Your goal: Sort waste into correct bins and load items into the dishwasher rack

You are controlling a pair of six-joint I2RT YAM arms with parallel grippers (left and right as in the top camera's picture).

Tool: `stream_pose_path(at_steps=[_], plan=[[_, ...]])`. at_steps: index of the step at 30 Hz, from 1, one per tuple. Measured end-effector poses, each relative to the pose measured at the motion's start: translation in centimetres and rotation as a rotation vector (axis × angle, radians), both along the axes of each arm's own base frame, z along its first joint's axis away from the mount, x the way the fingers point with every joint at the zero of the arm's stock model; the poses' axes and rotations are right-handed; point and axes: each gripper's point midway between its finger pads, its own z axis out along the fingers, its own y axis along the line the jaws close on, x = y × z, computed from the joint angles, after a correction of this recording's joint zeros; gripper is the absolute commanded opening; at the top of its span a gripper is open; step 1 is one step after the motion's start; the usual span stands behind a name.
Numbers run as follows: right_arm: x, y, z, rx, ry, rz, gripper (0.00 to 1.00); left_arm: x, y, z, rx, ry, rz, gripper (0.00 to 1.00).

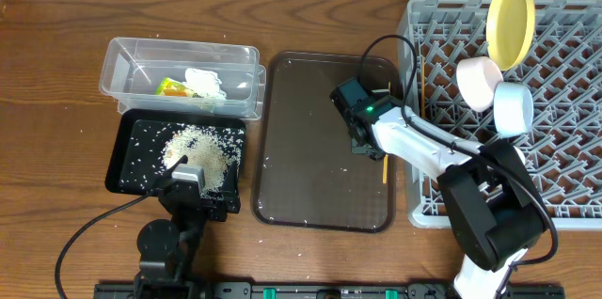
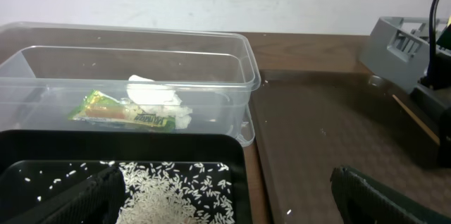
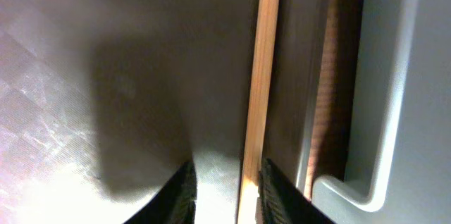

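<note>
Though print blurs, wrapper [image 2: 123, 113] touches tissue [image 2: 155, 94]

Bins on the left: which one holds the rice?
The shallow black tray holds the rice; the clear tub beside it has a wrapper and a tissue.

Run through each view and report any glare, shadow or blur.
Overhead: even light, sharp, only a mild sheen on the brown tray. Left wrist: clear tub crisp, its own pincer fingers dark and blurred at the bottom edge. Right wrist: very close and soft; chopstick brightly lit, a dark shadow to its left, washed-out glare bottom left.
</note>
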Motion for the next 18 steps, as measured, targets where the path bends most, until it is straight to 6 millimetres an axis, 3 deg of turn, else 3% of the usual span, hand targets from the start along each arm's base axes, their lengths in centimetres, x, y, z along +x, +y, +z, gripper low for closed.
stream_pose_path(at_steps=[5,12,15,18], plan=[[-0.9,0.3,-0.3,0.027,0.04,-0.019,0.01,0.0,0.0,0.0,0.0,0.0,0.0,0.96],[-0.8,2.6,0.5,0.13,0.074,0.103,0.01,0.0,0.0,0.0,0.0,0.0,0.0,0.96],[0.1,3.8,3.3,0.187,0.022,0.179,0.01,0.0,0.0,0.0,0.0,0.0,0.0,0.96],[2.6,4.1,9.2,0.247,-0.142,0.22,0.01,0.0,0.0,0.0,0.0,0.0,0.0,0.96]])
